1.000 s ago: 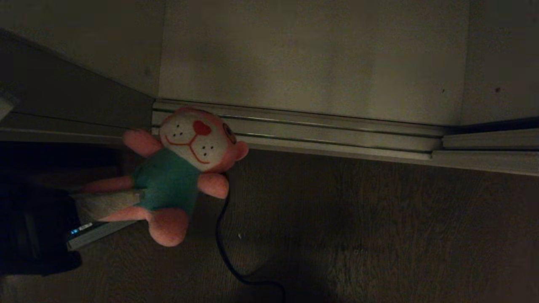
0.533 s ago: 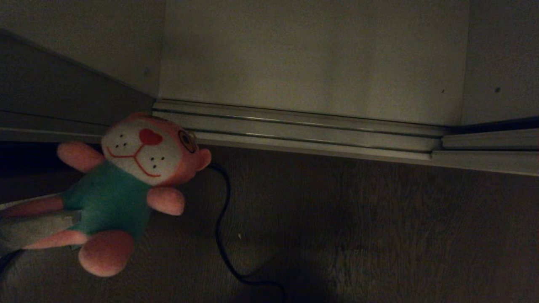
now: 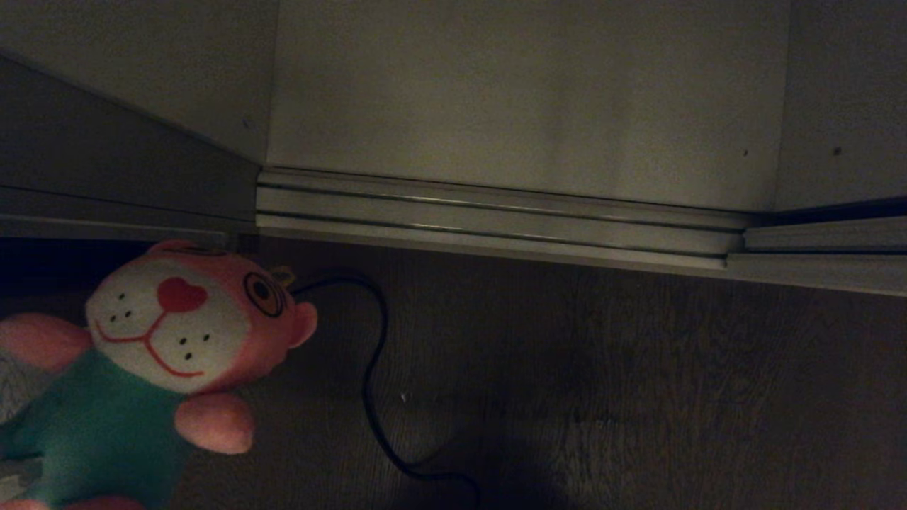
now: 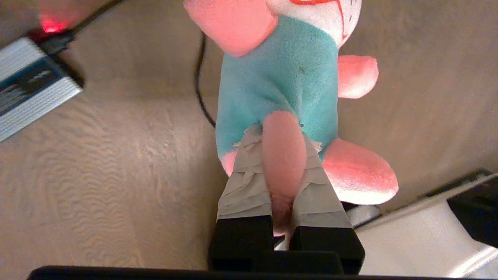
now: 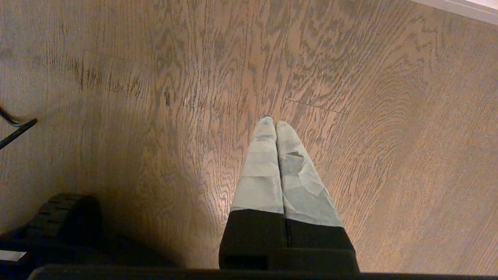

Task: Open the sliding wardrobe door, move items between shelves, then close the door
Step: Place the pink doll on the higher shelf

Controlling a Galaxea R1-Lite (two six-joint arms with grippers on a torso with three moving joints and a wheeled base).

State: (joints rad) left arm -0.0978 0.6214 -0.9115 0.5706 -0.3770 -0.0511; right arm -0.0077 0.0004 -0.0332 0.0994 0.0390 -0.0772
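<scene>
The left gripper had two long tapering fingers wrapped in pale grey tape, layered in overlapping bands with frayed, torn edges near the tips. Each finger rose from a blocky matte black base, and a black bar of the wrist housing ran beneath them. The right gripper was built alike: its fingers were bound in the same pale grey tape, patched and peeling on one side, set on matching black blocks above a dark housing edge.
</scene>
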